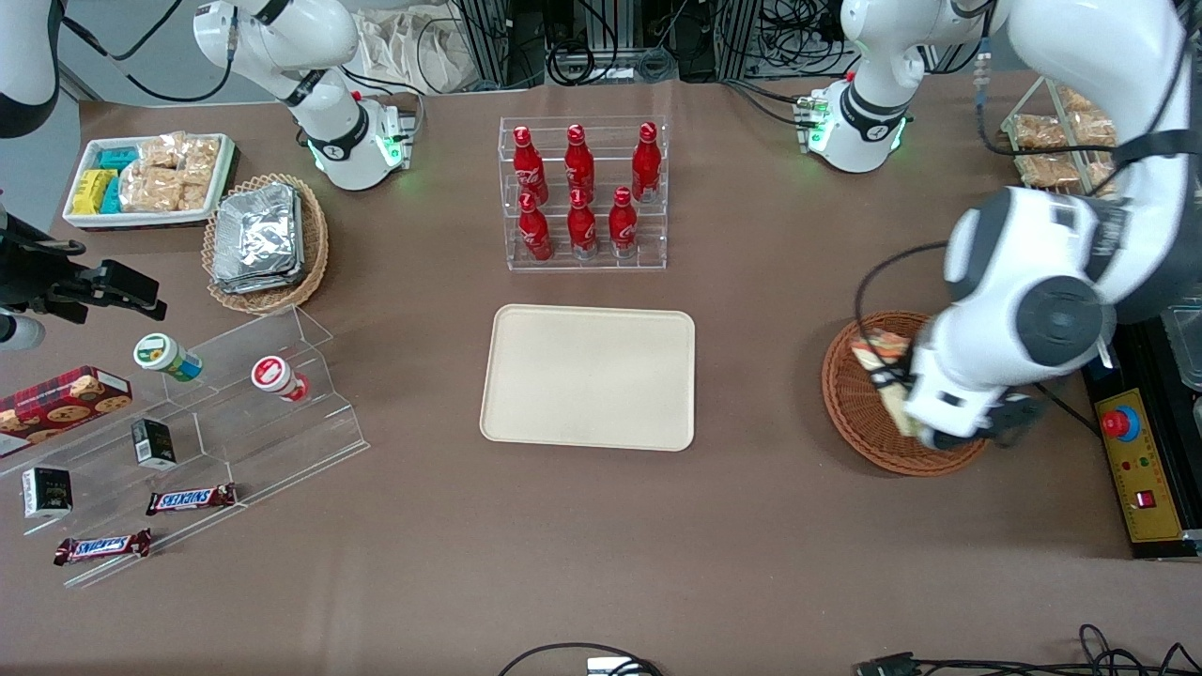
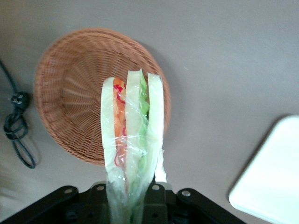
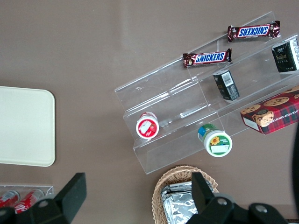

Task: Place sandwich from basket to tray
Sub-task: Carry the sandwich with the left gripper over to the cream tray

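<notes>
With my gripper (image 2: 128,198) fingers clamped on the sandwich (image 2: 133,135) above the basket (image 2: 65,93), I should carry it level toward the tray (image 1: 587,376).

Brown table (image 1: 751,526) carries tray (image 1: 588,376), basket (image 1: 850,404), bottle rack (image 1: 584,195), clear stepped shelf (image 1: 225,413); gripper (image 1: 906,404) hangs above basket.

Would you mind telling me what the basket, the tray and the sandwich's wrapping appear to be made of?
Basket: woven wicker, reddish-brown, matte weave. Tray: probably plastic, smooth cream, moulded rim. Sandwich, held in the gripper above the basket: clear glossy film, creased and shiny.
</notes>
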